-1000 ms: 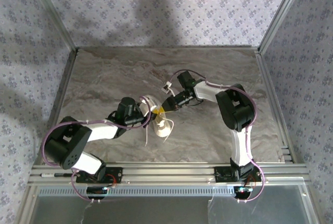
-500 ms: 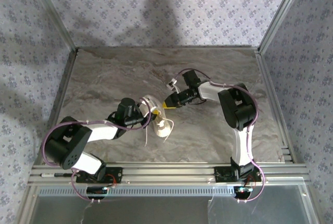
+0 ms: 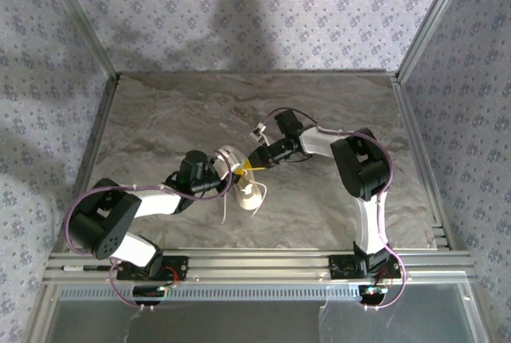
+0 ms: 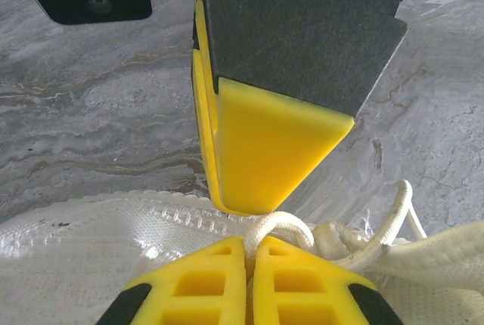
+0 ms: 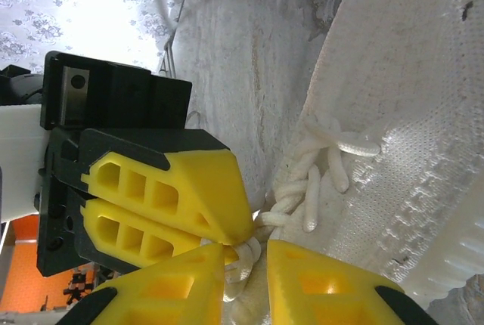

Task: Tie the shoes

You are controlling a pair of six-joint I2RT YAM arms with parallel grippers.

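The small cream knit sneaker (image 3: 252, 195) lies mid-table on the grey marbled tabletop (image 3: 176, 112), between the two arms; the left gripper (image 4: 249, 246) has its yellow fingers pressed together on a loop of thin white lace (image 4: 276, 223), seemingly to keep it standing over the tongue; the right gripper (image 4: 223, 202) noses in tip to tip, jaws almost together at that loop; I cannot tell whether it grips it.

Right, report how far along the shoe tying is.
Done: the sneaker has its laces threaded and crossed. In hand: the left gripper pinches a lace loop, with the right gripper at it, grip unclear. Left: no knot or bow shows yet.
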